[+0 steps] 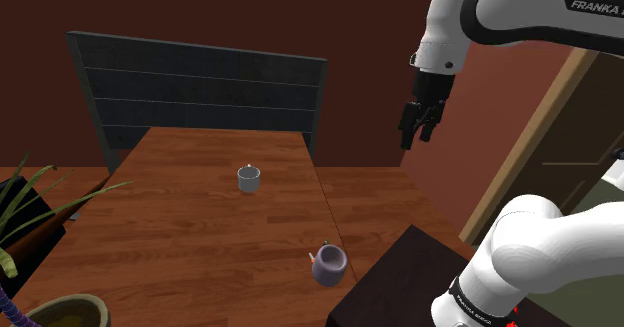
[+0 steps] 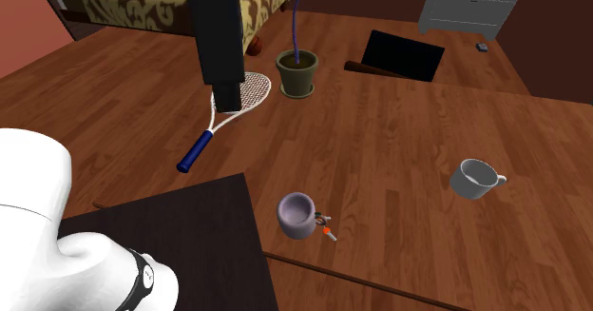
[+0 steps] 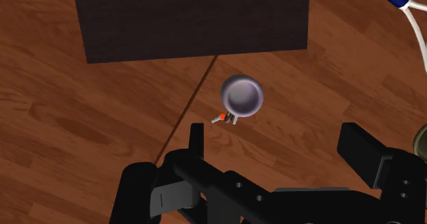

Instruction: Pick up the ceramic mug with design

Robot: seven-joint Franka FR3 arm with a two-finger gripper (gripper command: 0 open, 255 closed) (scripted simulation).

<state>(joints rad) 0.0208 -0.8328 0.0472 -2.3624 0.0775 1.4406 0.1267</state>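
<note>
The round, glossy purplish-grey mug [image 3: 241, 96] stood upright on the wood-grain surface [image 3: 68, 120], its orange-flecked handle pointing toward the second exterior view's right; the gripper [image 3: 274, 130] gaped wide, holding nothing

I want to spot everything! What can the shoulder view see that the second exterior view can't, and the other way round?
Shoulder view's own: the FRANKA lettering on the arm and a tan door frame. Second exterior view's own: a racket with a blue handle and a patterned bed. Shared: the purplish mug with a design, the plain grey mug, the plant pot and the black gripper.
</note>
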